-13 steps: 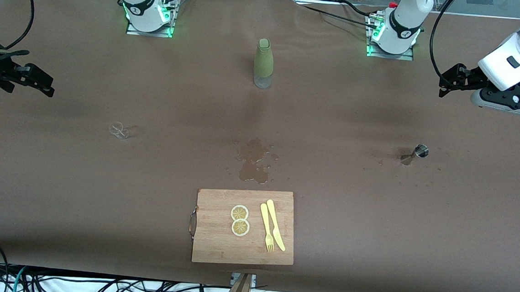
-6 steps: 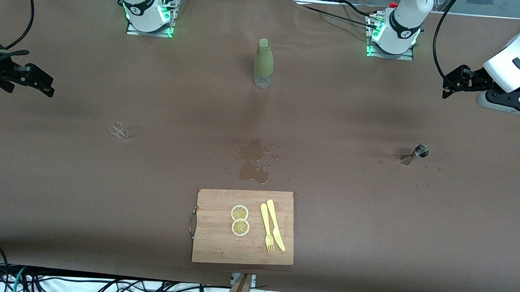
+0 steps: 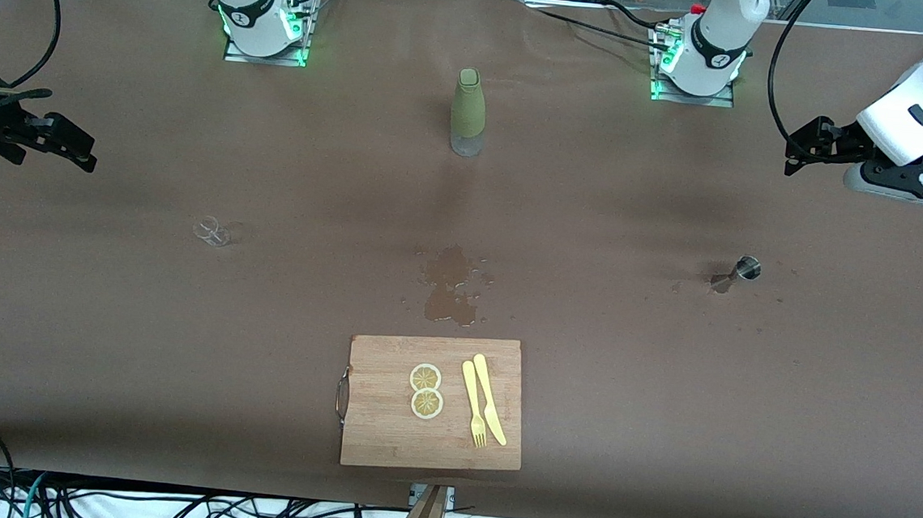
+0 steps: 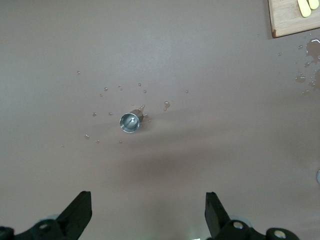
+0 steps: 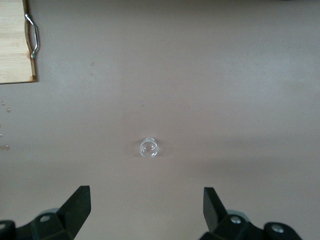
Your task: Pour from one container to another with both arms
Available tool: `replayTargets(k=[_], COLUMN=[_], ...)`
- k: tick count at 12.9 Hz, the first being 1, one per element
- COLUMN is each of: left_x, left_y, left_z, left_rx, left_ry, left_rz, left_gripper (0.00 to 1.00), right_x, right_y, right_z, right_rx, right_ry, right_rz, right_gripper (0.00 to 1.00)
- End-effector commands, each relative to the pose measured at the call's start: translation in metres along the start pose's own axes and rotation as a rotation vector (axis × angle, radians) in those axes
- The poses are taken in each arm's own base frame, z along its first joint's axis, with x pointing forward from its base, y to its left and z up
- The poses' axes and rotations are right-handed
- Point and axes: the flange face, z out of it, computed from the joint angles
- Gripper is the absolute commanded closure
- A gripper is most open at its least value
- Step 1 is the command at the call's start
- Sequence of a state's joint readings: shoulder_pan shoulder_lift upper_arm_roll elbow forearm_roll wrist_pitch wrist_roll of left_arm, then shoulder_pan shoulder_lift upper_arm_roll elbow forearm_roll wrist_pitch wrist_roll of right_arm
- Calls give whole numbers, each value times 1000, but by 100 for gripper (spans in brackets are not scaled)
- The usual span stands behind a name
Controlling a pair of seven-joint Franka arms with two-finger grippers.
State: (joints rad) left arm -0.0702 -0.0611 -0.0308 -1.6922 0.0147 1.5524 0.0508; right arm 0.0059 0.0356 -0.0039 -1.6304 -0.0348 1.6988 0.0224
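Note:
A small metal jigger (image 3: 741, 270) stands on the brown table toward the left arm's end, with droplets around it; the left wrist view shows the jigger (image 4: 130, 121) from above. A small clear glass (image 3: 212, 231) sits toward the right arm's end, and this glass (image 5: 148, 147) also shows in the right wrist view. My left gripper (image 3: 801, 145) hangs open and empty (image 4: 148, 200), high above the table near the jigger. My right gripper (image 3: 79, 153) hangs open and empty (image 5: 146, 196) above the table near the glass.
A green-sleeved bottle (image 3: 468, 112) stands mid-table near the bases. A wet spill (image 3: 450, 287) lies between it and a wooden cutting board (image 3: 385, 424) that carries two lemon slices (image 3: 425, 390) and a yellow fork and knife (image 3: 482, 407).
The left arm's hand has drifted a little toward its own end of the table. The right arm has not moved.

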Motion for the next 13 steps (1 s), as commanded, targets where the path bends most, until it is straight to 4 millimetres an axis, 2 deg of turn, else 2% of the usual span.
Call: replayTargets(k=[1, 13], left_x=[4, 2], left_y=[4, 2], left_z=[-5, 5], left_rx=[-11, -20], left_ry=[4, -22], left_rz=[3, 5], left_gripper=[0, 0], right_x=[-6, -6], right_y=[0, 0], right_z=[-4, -4], right_rx=[16, 16], right_ry=[-1, -3], right_rz=[-1, -1], right_gripper=[0, 0])
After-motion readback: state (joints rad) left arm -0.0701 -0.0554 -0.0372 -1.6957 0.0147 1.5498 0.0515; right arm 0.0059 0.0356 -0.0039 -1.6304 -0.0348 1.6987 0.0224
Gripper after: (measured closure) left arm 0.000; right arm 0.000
